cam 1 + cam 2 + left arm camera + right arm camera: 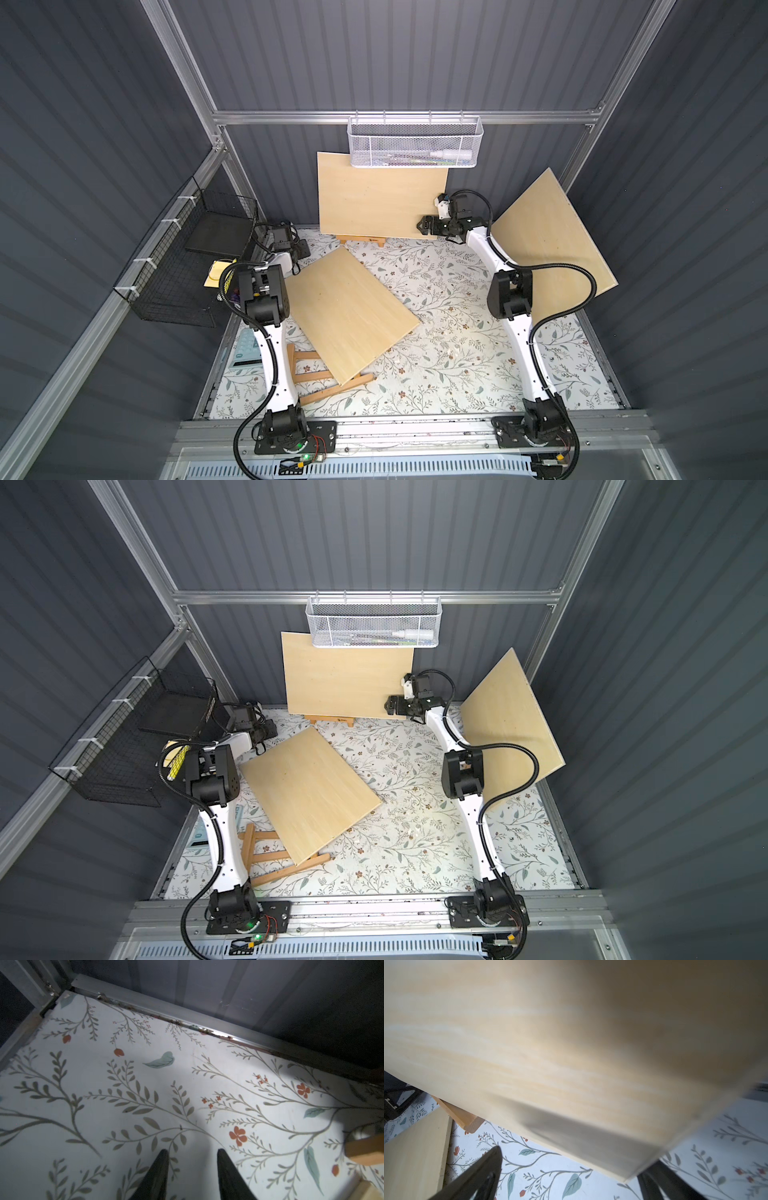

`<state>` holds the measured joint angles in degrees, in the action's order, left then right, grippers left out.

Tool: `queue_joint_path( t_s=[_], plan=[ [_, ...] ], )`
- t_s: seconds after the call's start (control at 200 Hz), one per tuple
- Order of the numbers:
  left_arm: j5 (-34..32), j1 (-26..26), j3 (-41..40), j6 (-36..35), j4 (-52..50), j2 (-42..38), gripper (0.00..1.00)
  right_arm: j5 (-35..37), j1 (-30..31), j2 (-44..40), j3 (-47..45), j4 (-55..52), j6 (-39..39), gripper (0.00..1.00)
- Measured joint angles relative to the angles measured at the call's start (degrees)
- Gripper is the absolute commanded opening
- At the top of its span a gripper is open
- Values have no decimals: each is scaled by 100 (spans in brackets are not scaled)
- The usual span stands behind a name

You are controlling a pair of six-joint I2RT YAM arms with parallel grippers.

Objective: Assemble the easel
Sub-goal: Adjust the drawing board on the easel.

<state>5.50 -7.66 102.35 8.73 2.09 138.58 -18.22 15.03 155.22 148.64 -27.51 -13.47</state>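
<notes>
The right gripper (574,1157) has its jaws spread wide on either side of the lower right corner of the upright board (374,199). Nothing is clamped, and I cannot tell whether either jaw touches the wood. The left gripper (191,1152) has its jaws partway apart, with only the floral table cover (145,1076) showing between them. It hangs to the left of the upright board, close to the back rail, and holds nothing.

The upright board rests on a small wooden easel (360,241), whose ledge shows just below the board's bottom edge. In front of the upright board and to its left, a second board (349,307) lies across a wooden easel frame (311,376). That frame is flat on the cover beside the left arm. To the right of the upright board, a third board (552,232) leans against the side wall behind the right arm. A white mesh basket (411,145) hangs on the back rail, overlapping the upright board's top edge.
</notes>
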Motion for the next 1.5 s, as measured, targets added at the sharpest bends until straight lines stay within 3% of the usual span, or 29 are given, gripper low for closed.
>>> queue_joint_path(
  t_s=[0.185,0.575,1.121,1.496],
  plan=[
    [660,232,-409,-105,514,-116,52,326,90,-81,0,-31,7,99],
    [1926,640,-890,-393,1261,-190,54,522,256,-848,-271,96,-26,99],
    [2417,649,-903,-354,1556,-190,55,400,315,-466,83,490,-308,99],
    [2470,979,-734,-293,1598,-188,55,96,562,-35,293,697,-455,99]
  ],
)
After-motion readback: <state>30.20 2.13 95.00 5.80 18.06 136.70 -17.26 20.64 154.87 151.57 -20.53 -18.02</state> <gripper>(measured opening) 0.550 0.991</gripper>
